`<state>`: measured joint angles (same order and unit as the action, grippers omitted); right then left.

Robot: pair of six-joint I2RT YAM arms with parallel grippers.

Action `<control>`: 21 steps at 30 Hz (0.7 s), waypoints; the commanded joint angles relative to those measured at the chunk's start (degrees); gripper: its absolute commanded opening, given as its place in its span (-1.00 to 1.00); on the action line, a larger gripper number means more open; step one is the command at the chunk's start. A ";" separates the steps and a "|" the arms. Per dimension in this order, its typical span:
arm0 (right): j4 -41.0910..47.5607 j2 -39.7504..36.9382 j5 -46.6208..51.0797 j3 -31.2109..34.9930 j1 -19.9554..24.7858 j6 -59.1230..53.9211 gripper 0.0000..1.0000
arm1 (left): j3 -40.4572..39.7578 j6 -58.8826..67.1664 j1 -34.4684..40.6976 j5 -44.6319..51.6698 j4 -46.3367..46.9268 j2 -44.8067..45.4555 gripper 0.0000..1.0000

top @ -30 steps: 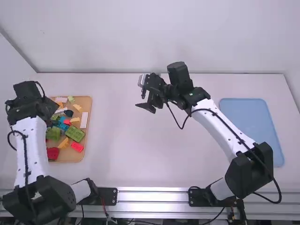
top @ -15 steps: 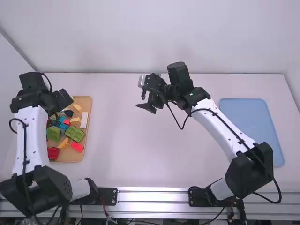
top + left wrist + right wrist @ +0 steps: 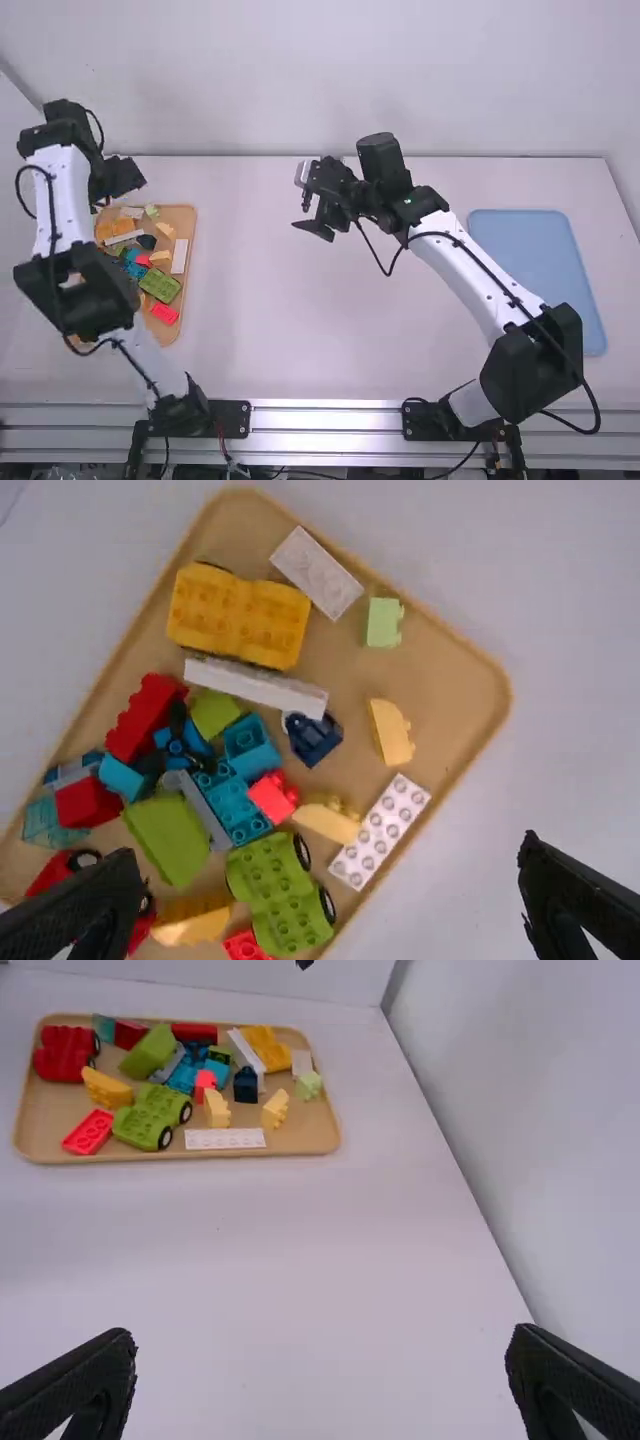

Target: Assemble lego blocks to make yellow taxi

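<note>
Plainly, the blocks lie loose in the tray, with both grippers spread.

The tan tray (image 3: 187, 215) is at the table's left side, with mixed blocks inside. Toward its far left corner sits a yellow double block (image 3: 240, 615), with a long white piece (image 3: 255, 686) just beside it on the near side. A pale flat plate (image 3: 317, 572) lies to the yellow block's right, and a light green block (image 3: 384, 622) is farther right again. The white studded plate (image 3: 380, 830) is along the tray's right edge; left of it and nearer, you get the green wheeled base (image 3: 280, 895). Between that base and the yellow block are a dark blue block (image 3: 312, 737), a small red block (image 3: 273, 795) and some teal bricks (image 3: 235, 805). A flat red brick (image 3: 89, 1133) rests near the tray's near right corner.

The left gripper (image 3: 124, 177) hangs near the tray's far end; its wrist view has the fingers wide apart, gripping nothing. The right gripper (image 3: 302, 212) is over the middle of the table toward the far side, well apart from the tray, its fingers wide apart too and empty. A blue tray (image 3: 530, 255) lies at the table's right side.
</note>
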<state>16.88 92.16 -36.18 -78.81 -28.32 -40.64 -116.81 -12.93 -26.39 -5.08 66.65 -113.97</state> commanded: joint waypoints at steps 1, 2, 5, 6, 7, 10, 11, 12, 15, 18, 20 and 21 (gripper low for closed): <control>0.04 0.44 0.26 -1.79 0.20 0.09 0.97 | -6.29 0.79 -1.16 -2.10 1.84 -4.98 0.98; 0.04 0.44 0.24 -1.79 0.20 0.09 0.97 | -8.63 0.83 -1.55 -2.03 2.40 -7.50 0.98; -0.02 0.44 0.24 -1.79 0.17 0.09 0.98 | -12.48 0.79 -2.51 -1.86 3.21 -12.50 0.98; -0.02 0.44 0.26 -1.79 0.17 0.09 0.97 | -13.57 0.74 -2.99 -1.79 3.17 -14.64 0.98; -0.04 0.44 0.24 -1.79 0.17 0.09 0.97 | -14.21 0.72 -3.41 -1.55 3.10 -16.22 0.98; -0.02 0.44 0.24 -1.79 0.17 0.09 0.97 | -14.56 0.81 -4.59 -0.11 1.79 -19.41 0.98; -0.02 0.44 0.24 -1.79 0.11 0.09 0.97 | -14.40 0.61 -4.94 0.28 0.83 -20.39 0.98; 0.00 0.44 0.24 -1.79 0.04 0.09 0.97 | -14.32 0.15 -5.22 0.74 0.00 -21.20 0.98; 0.00 0.44 0.24 -1.79 0.22 0.07 0.97 | -14.25 -3.56 -6.19 1.33 -2.58 -23.80 0.98; 0.02 0.44 0.24 -1.79 0.17 0.09 0.97 | -13.99 -7.63 -6.82 1.38 -3.98 -24.96 0.98; 0.22 0.44 0.24 -1.79 0.02 0.11 0.97 | -13.99 -12.50 -7.10 0.76 -4.20 -25.68 0.98; 0.24 0.44 0.24 -1.79 0.09 0.11 0.98 | -13.92 -14.71 -6.99 0.24 -4.13 -25.83 0.98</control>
<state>16.97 92.16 -35.59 -78.81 -28.34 -40.73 -130.30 -20.27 -33.21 -4.54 62.13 -138.98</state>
